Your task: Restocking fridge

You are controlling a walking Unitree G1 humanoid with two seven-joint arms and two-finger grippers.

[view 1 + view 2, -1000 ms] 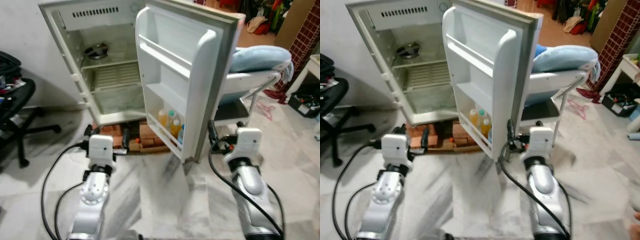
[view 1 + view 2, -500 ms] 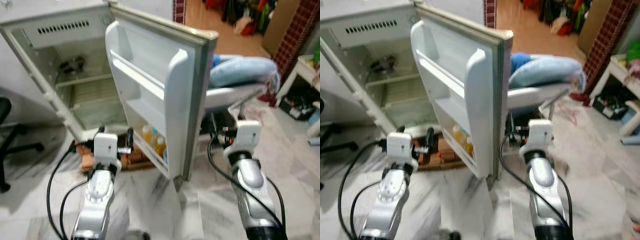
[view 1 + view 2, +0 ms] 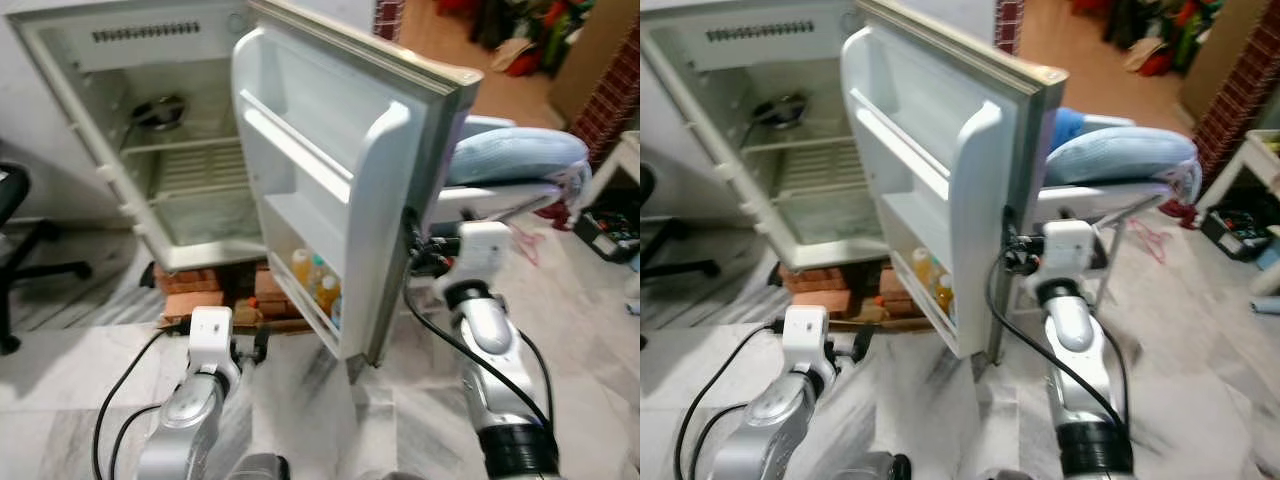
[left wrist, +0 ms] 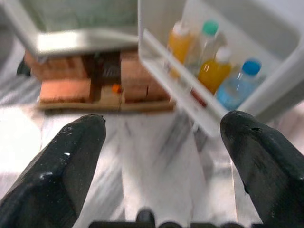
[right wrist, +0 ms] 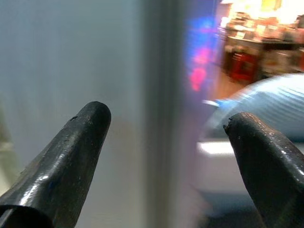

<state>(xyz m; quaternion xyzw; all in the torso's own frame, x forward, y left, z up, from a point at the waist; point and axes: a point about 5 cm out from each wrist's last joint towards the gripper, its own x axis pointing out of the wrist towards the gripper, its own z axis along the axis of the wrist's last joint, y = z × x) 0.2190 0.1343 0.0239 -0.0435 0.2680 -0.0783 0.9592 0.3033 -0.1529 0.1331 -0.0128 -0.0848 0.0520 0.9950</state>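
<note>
fridge (image 3: pixel 150 150) at upper left of frame, door (image 3: pixel 330 180) swung wide at centre. four bottles (image 4: pixel 209 66) stand in the lowest door rack; the interior shelves hold one dark bowl (image 3: pixel 160 108). left gripper (image 4: pixel 161 156) released, low before the rack; right gripper (image 5: pixel 166 156) released, at the door's outer edge. judged: restocking barely begun, most shelves unfilled.

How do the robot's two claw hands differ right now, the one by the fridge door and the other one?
The right gripper is raised at the outer edge of the open fridge door; the left gripper hangs low over the floor, short of the fridge. The right gripper's camera faces the door's edge; the left gripper's camera looks toward the bottles in the bottom door shelf. Both have two black fingers spread open and hold nothing.
</note>
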